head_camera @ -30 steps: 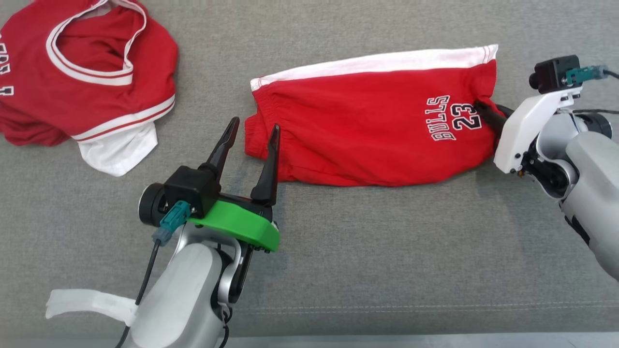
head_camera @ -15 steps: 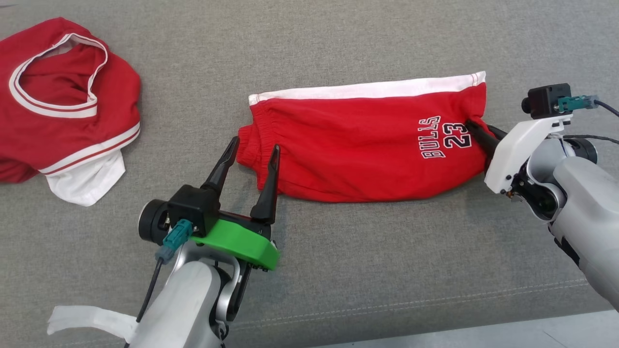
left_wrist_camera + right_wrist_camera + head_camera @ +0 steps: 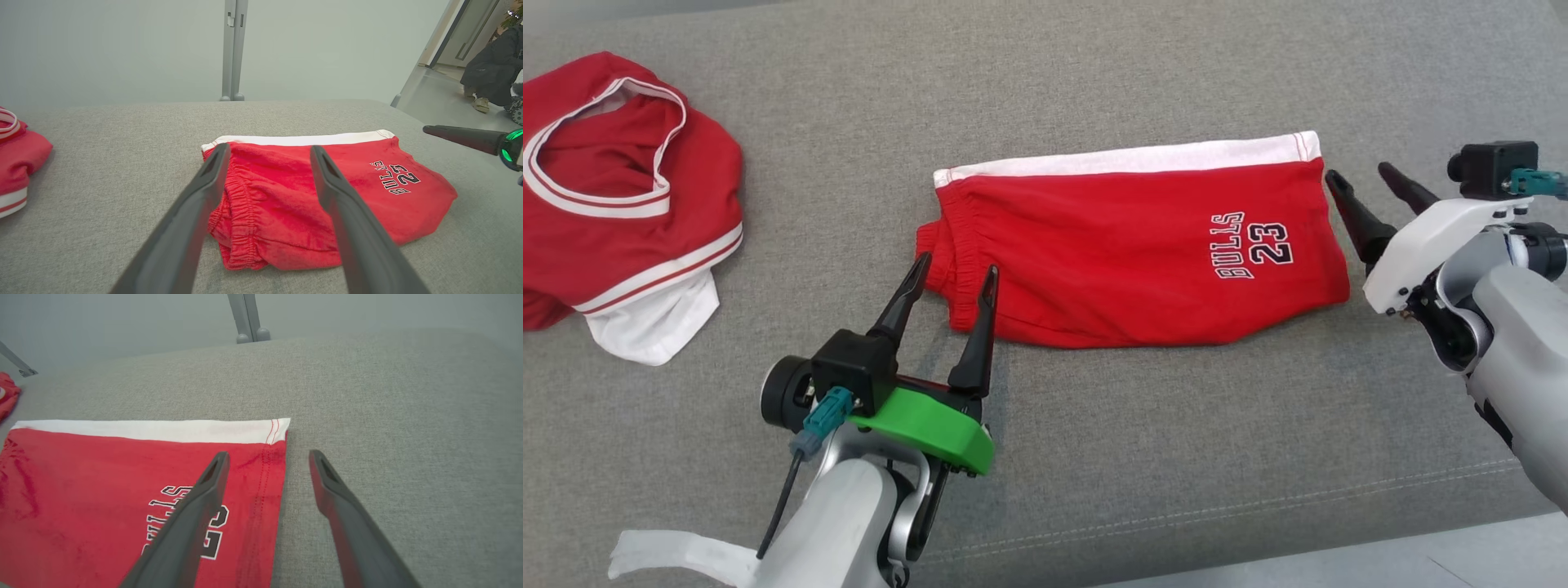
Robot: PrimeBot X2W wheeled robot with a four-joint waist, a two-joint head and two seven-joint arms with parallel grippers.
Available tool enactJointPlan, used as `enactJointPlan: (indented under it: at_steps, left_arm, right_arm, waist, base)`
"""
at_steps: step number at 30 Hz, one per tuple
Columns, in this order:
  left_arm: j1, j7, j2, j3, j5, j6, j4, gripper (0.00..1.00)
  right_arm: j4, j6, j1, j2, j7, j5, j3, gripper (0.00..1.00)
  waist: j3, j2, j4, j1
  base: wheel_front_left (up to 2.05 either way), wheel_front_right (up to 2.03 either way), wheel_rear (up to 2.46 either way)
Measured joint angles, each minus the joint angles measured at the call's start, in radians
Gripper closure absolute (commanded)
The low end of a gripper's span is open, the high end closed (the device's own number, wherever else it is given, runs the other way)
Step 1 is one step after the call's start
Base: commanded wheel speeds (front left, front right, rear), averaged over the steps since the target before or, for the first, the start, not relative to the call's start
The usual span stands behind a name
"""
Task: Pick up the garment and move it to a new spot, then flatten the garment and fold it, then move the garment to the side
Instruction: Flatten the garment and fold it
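Two red garments on the grey surface (image 3: 1094,457): one folded pair of Bulls 23 shorts (image 3: 1135,245) lying mid-surface, one jersey (image 3: 613,196) crumpled far left. Left fingers (image 3: 903,298) spread wide, empty, at the shorts' waistband end. Right fingers (image 3: 1352,216) wide apart too, empty, just beside the leg hem.

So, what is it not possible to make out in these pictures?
1. Red jersey: in the head view the left edge cuts it off, so its full shape is unknown.
2. Red shorts: the underside and inner folds are hidden by the top layer. In the right wrist view a dark finger covers part of the lettering.
3. Person: left wrist view, cut by the right edge, small and dark.
4. White strip: head view, near the bottom edge. I cannot tell what it is.
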Motion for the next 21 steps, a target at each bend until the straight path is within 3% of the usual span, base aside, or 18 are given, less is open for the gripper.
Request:
enactJointPlan:
  at_steps: [4,12,18,21]
  left_arm:
    - [0.014,-0.001,0.007,0.014,0.000,0.000,0.000,0.00]
    - [0.040,-0.006,0.017,0.107,0.015,0.001,0.006,0.00]
    - [0.078,-0.011,0.018,0.181,0.033,0.002,0.012,0.00]
    - [0.102,-0.011,0.017,0.219,0.050,0.004,0.015,0.00]
  right_arm:
    - [-0.012,-0.033,0.000,0.005,-0.100,-0.015,-0.026,0.00]
    - [-0.093,-0.108,0.007,0.031,-0.105,-0.074,-0.075,0.00]
    - [-0.280,-0.192,0.035,0.043,-0.100,-0.148,-0.223,0.00]
    - [-0.352,-0.202,0.080,0.053,-0.100,-0.182,-0.269,0.00]
  waist:
    - [-0.012,0.0000,-0.015,0.0000]
    - [-0.043,0.0000,-0.052,0.0000]
    - [-0.071,0.0000,-0.072,0.0000]
    - [-0.085,0.0000,-0.083,0.0000]
  base:
    - [0.00,0.00,0.00]
    - [0.00,0.00,0.00]
    - [0.00,0.00,0.00]
    - [0.00,0.00,0.00]
